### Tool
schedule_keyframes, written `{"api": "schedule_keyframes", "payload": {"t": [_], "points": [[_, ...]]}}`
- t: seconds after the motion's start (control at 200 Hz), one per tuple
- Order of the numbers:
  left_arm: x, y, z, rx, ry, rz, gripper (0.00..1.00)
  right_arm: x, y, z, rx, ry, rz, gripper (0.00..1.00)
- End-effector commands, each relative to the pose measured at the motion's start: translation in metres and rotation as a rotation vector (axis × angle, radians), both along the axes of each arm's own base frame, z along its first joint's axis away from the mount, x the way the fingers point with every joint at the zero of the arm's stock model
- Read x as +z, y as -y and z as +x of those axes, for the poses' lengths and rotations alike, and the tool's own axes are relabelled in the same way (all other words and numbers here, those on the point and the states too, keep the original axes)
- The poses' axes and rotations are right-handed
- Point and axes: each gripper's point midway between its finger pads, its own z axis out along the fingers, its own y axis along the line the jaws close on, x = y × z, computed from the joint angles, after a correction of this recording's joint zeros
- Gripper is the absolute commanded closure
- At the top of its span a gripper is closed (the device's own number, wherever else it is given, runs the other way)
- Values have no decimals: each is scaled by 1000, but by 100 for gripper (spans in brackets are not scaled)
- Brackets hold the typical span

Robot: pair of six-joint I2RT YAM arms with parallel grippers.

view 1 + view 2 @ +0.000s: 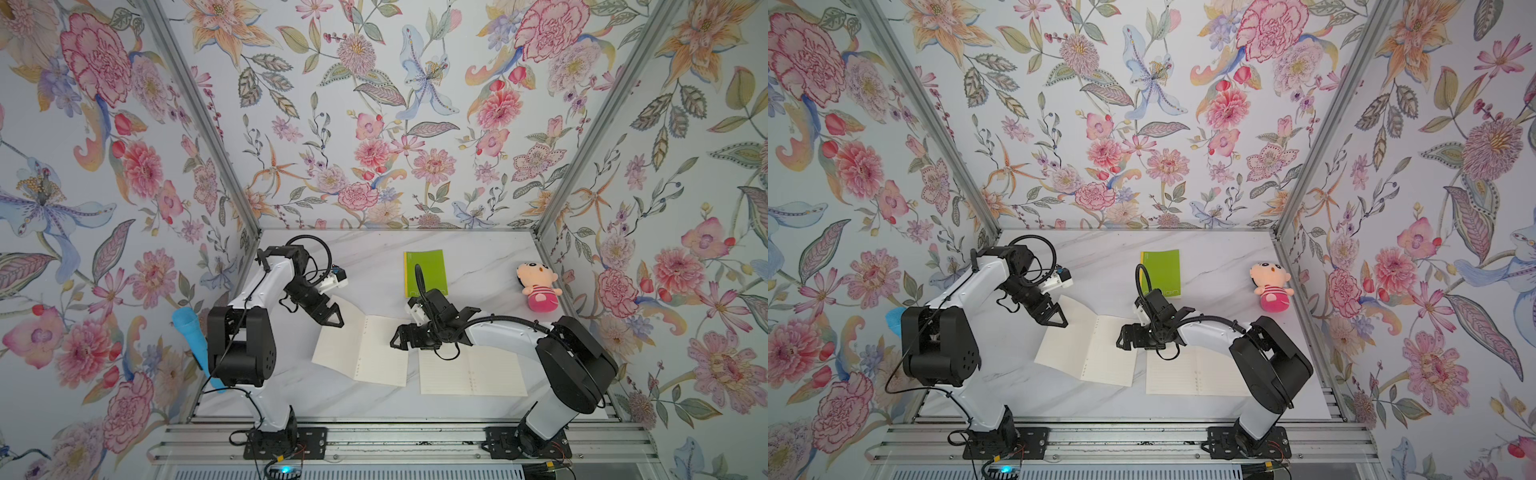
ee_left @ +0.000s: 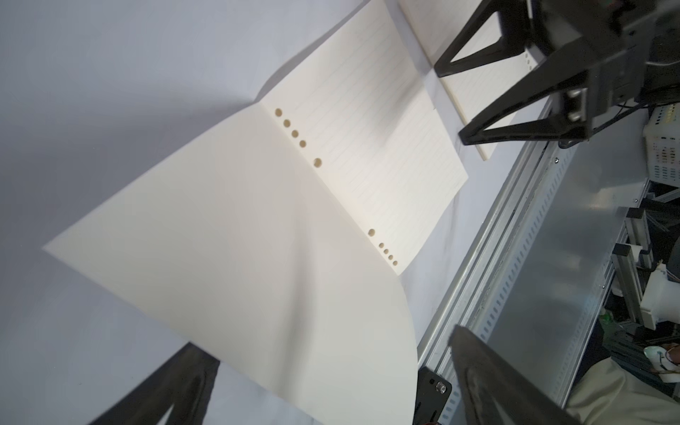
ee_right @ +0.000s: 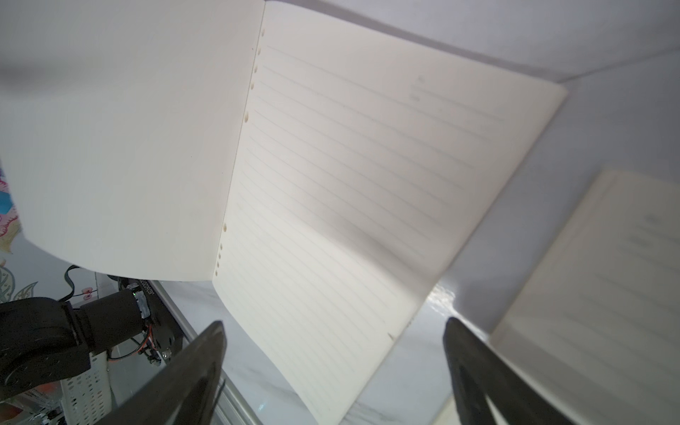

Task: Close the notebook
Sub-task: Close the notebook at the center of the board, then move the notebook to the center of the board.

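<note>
**While both grippers stand spread, notebook lies open**

You've got the notebook [image 1: 361, 353] lying open on the marble table [image 1: 374, 403], centre, between the two arms. Its right leaf [image 1: 382, 357] is flat and lined, with punch holes along the fold. Its left leaf [image 1: 338, 347] looks lifted and curled off the surface.

Your left gripper [image 1: 336, 320] sits over the far outer corner of that left leaf, fingers [image 2: 162, 390] wide apart. In the left wrist view the leaf's edge runs between them, nothing pinched. Can't tell if either finger touches the paper.

Your right gripper [image 1: 395, 338] is just beside the right leaf's far outer edge, jaws also apart, gripping nothing. The right wrist view shows the leaf's corner and bare table between them.

A second open lined notebook [image 1: 469, 374] lies just beside the first, on the right-arm side, partly under that arm. A closed green notebook [image 1: 424, 272] lies farther back, apart from both. A plush doll [image 1: 538, 286] is near the table's right edge, well apart from the paper.
</note>
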Motion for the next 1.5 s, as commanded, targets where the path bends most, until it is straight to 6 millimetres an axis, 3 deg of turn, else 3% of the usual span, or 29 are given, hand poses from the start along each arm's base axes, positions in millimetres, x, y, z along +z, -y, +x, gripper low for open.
{"api": "schedule_keyframes", "payload": {"t": [0.0,0.155,0.315,0.4,0.425,0.721,1.111,1.356,1.496], "points": [[24,31,-20,-48,-21,-47,0,4,-1,7,-4,26,3,8],[36,72,-32,-134,-14,-81,0,8,9,10,-30,35,6,8],[31,105,-37,-195,-22,-95,0,20,37,17,-97,61,19,9],[17,121,-42,-223,-48,-95,0,25,45,15,-109,66,28,9],[12,125,-43,-229,-57,-92,0,27,54,22,-139,70,29,9],[-45,159,-59,-282,-158,-74,0,32,68,18,-162,79,20,9],[-102,166,-71,-270,-250,-23,0,27,82,18,-179,68,6,9],[-129,161,-51,-191,-226,58,0,26,82,23,-166,62,-2,9],[-144,153,-29,-96,-241,94,0,27,81,27,-161,58,5,9]]}}
